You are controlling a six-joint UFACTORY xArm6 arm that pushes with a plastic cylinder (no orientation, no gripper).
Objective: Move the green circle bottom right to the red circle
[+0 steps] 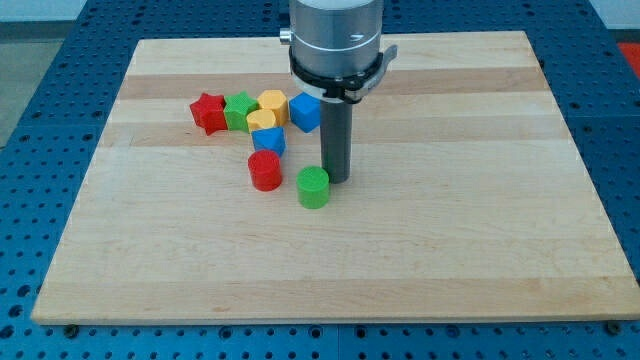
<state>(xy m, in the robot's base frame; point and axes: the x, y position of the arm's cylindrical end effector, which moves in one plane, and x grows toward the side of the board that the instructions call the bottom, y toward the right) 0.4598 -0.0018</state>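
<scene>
The worktop (480, 250) is a pale wooden board. The arm ends in a dark rod; there is no hand, so nothing spreads or pinches. My tip (339, 180) stands just beside the green circle (313, 187), at its 2 o'clock. The green circle already lies near the red circle (265, 170), at its 4 o'clock. Judgement: a short push remains.

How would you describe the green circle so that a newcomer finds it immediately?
On the wooden board, find the block cluster left of centre. The green circle sits lowest, right of the red circle, beside my tip. The green star lies higher.
</scene>
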